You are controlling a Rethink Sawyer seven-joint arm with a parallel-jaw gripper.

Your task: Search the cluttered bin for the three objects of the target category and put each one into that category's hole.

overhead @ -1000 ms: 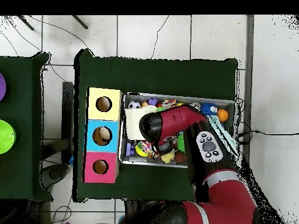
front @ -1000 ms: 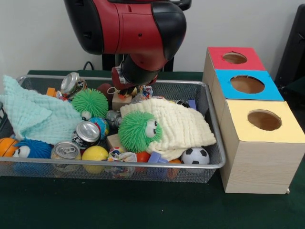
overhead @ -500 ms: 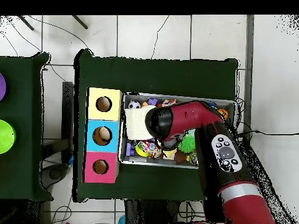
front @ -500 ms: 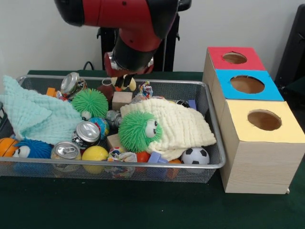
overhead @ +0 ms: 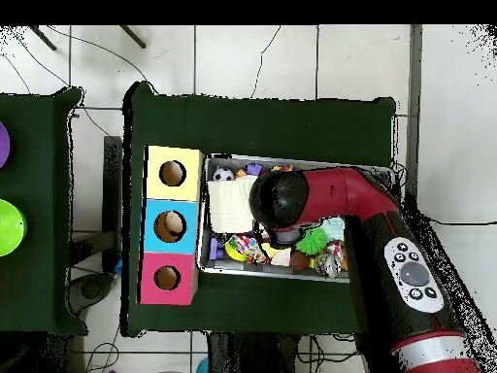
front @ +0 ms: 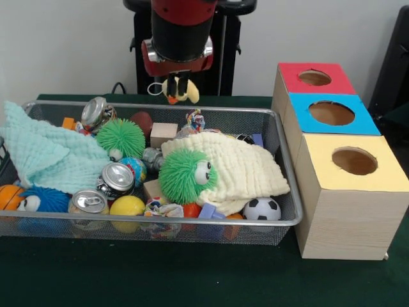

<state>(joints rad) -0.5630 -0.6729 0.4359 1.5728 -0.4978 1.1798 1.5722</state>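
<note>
Upper arm [front: 182,19] cut by the front view's top edge; much of wire bin [overhead: 209,262] under it overhead.

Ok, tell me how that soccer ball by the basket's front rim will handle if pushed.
The soccer ball is round, so it probably rolls readily. Wedged between the cream cloth and the mesh wall of the basket, it likely won't travel far. Looks small, probably light.

Plain pale wall [front: 64,45] behind, from nine to three o'clock. Dark green cloth over the surface [front: 192,275], running to six o'clock. Seen from above: white tiled floor [overhead: 252,58] with grey grout lines, thin dark cables [overhead: 97,121] trailing across it. Second green-covered table [overhead: 39,214] at nine o'clock.
</note>
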